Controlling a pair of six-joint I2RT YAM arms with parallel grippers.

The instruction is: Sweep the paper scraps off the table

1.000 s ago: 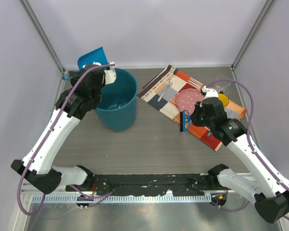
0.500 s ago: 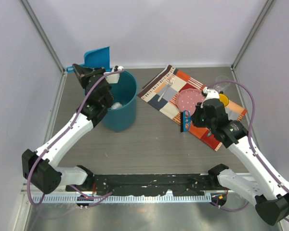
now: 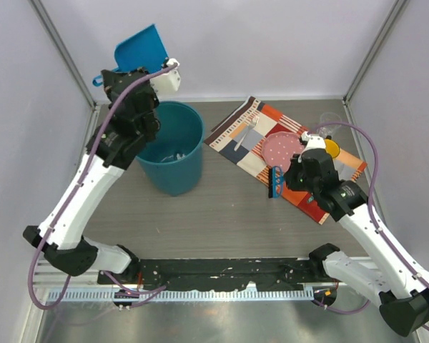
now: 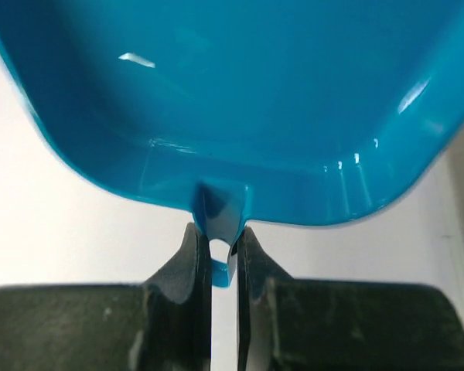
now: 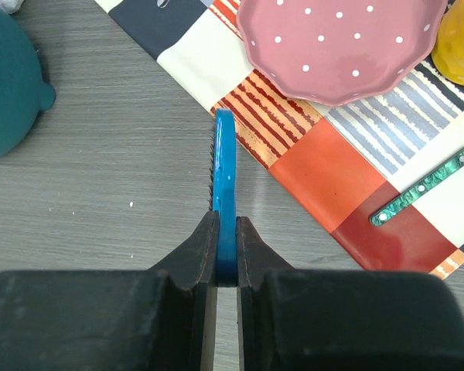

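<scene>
My left gripper [image 4: 223,241] is clamped tight on the handle of the blue dustpan [image 3: 138,48], tipped up above the teal bin [image 3: 173,177], where the paper scraps [image 3: 176,153] lie as pale wads inside. I see none on the table [image 3: 222,214], so the sweeping looks done. My right gripper [image 5: 226,236] pinches the blue brush [image 5: 224,158] beside the placemat [image 3: 232,136]
</scene>
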